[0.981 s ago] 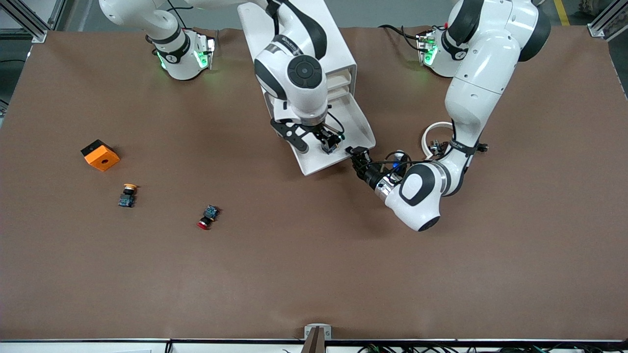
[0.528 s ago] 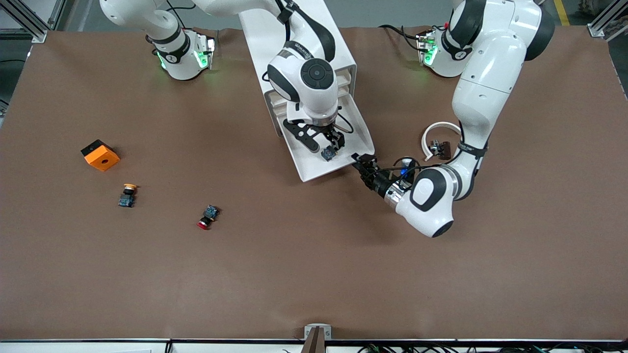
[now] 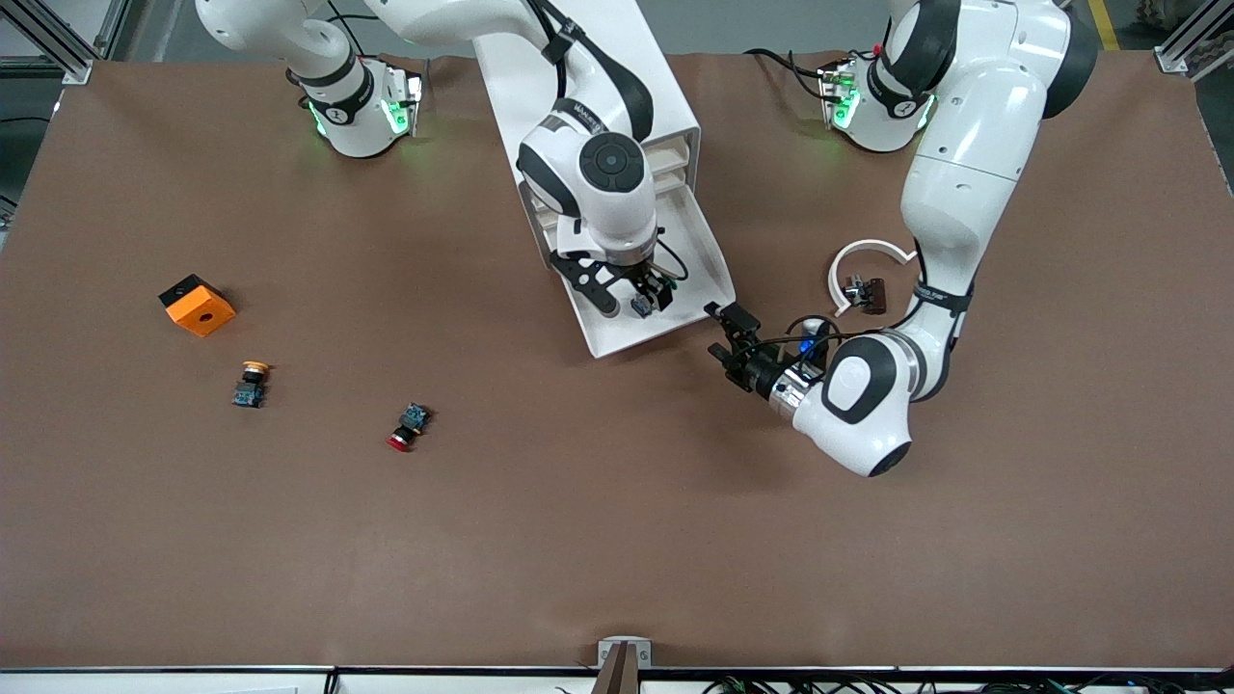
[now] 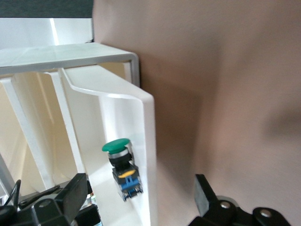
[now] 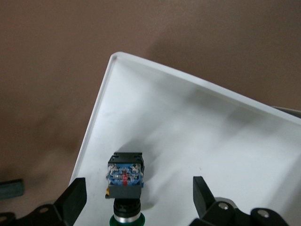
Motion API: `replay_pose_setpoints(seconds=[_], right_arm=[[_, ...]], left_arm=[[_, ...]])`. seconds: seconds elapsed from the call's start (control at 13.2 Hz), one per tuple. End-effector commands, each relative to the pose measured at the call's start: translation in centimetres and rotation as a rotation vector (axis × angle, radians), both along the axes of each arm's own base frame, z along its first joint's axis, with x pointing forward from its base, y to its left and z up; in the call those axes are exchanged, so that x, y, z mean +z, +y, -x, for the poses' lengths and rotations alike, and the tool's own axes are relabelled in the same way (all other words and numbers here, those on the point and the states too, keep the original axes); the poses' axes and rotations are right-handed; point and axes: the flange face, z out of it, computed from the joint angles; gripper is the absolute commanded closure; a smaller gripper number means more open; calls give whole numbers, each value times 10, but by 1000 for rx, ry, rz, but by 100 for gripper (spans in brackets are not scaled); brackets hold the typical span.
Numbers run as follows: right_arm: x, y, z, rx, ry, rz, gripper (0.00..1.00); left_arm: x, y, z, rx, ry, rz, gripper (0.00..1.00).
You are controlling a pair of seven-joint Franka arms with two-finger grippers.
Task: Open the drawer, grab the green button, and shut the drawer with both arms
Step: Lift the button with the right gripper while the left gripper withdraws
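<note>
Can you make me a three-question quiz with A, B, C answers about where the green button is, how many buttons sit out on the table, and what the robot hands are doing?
1. Where is the green button?
A. in the open drawer
B. on the orange block
C. on top of the cabinet

2. How many buttons lie on the bare table?
A. none
B. two
C. four

3. How is the right gripper?
A. shut on the button
B. open over the button
C. resting on the table

Answers:
1. A, the left wrist view shows it lying inside the drawer's white wall.
2. B, the yellow-capped button and the red-capped button.
3. B, its fingers stand apart on either side of the button. The left gripper is open too, beside the drawer's front corner.
</note>
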Motion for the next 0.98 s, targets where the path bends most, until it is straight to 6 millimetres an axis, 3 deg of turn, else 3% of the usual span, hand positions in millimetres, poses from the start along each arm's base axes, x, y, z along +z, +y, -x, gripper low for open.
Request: replay_pose_setpoints(seconds=[0.0, 0.15, 0.45, 0.68, 0.83, 0.91], right_arm=[[-9, 10, -11, -67, 9, -13, 0], [-10, 17, -17, -106, 3, -21, 0], [-28, 16, -17, -92, 14, 0, 0], [-37, 19, -12, -79, 18, 12, 0], [-38, 21, -10, -62, 17, 12, 0], [-38, 23, -8, -33, 16, 8, 10]], left_arm=[[38, 29, -30, -22, -112, -74, 0], [62, 53, -49, -21, -193, -124, 0], [142, 120, -74, -38, -416, -107, 0], [226, 144, -72, -118, -600, -92, 0], [265, 154, -65, -170, -668, -152, 0], [281, 157, -61, -203, -701, -151, 0]])
